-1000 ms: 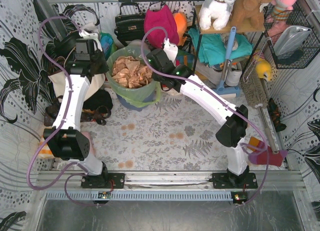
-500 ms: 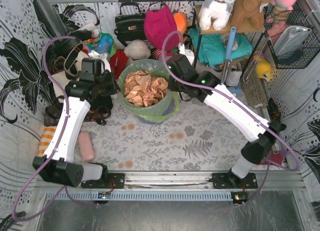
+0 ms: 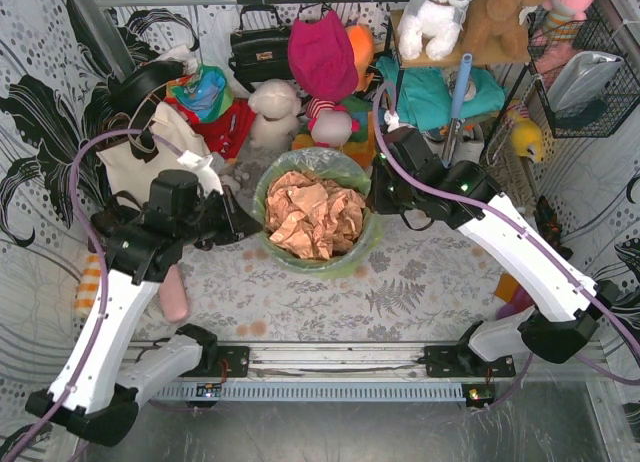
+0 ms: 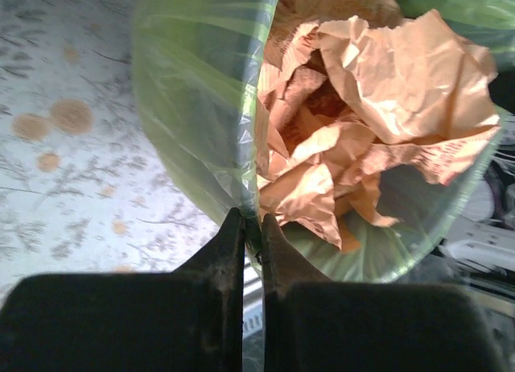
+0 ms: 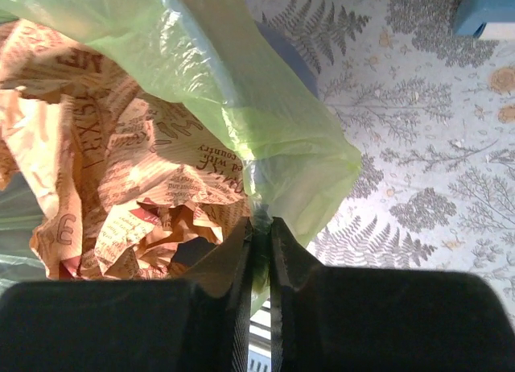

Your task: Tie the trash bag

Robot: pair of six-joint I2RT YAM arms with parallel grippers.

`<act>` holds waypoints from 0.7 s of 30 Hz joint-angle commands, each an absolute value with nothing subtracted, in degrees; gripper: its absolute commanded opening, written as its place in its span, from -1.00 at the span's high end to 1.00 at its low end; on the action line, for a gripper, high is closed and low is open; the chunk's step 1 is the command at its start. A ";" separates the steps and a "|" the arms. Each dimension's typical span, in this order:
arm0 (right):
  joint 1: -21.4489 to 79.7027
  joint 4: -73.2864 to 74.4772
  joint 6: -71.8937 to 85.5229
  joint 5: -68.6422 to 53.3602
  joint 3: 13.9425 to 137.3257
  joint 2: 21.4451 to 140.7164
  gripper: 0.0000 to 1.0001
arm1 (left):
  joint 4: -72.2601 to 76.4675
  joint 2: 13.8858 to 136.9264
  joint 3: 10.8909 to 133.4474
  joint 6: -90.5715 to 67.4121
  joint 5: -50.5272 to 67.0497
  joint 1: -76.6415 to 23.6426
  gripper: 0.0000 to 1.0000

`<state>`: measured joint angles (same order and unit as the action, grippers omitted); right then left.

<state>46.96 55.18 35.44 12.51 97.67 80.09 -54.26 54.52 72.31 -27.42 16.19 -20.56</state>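
Trash bag [image 3: 352,254] sits upright mid-worktop, a bit toward the far side, between the two arms. Mouth is open and facing up. Thin light-green film, see-through. Full of crumpled tan paper [image 3: 315,214] up to approx rim level, with print visible on some sheets in the right wrist view.

L pincer [image 3: 255,224] is at the bag's left rim, closed on the film. Left wrist cam: fingertips [image 4: 252,221] almost together w/ a pleated strip of bag [image 4: 193,106] edge pinched between them. The film runs taut straight up from the tips. Paper [image 4: 386,82] is just to the right of the pinch, inside the bag.

R pincer [image 3: 378,189] is at the opposite rim, right side, also closed on film. Right wrist cam: tips [image 5: 261,225] nearly shut, w/ a gathered fold of bag [image 5: 241,82] wall caught between them. Loose green film bulges out to the right of the grip, and paper [image 5: 121,163] is on the left, inside.

So both pincers hold the rim on opposite sides, with the mouth spread between them. No knot or twist in the film.

Worktop [image 3: 400,282] has a fern-print cover w/ a few brownish spots. Behind the bag along the far wall there's a cream tote [image 3: 150,157], a black handbag [image 3: 258,47] and a white plush dog [image 3: 435,12] on a shelf. None of them touch the bag.
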 commanded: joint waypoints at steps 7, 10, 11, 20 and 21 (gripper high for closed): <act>47.72 51.56 34.71 5.96 93.87 78.84 1.00 | -47.70 47.88 68.80 -36.20 31.42 -23.73 1.00; 47.72 49.83 34.38 7.92 91.72 79.28 1.00 | -47.79 48.14 66.24 -36.06 29.03 -23.73 0.95; 47.72 49.38 34.43 8.71 91.49 79.62 1.00 | -47.96 48.41 65.55 -35.92 28.01 -23.73 0.93; 47.72 41.10 32.20 17.48 93.93 82.88 0.66 | -49.15 49.65 65.00 -33.28 21.20 -23.73 0.46; 47.72 40.25 31.40 18.27 94.44 83.58 0.61 | -49.16 49.70 64.69 -33.31 20.95 -23.72 0.43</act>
<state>46.89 50.11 33.06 16.49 92.23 80.88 -52.29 48.95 66.04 -35.11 19.35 -22.48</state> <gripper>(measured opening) 0.157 0.265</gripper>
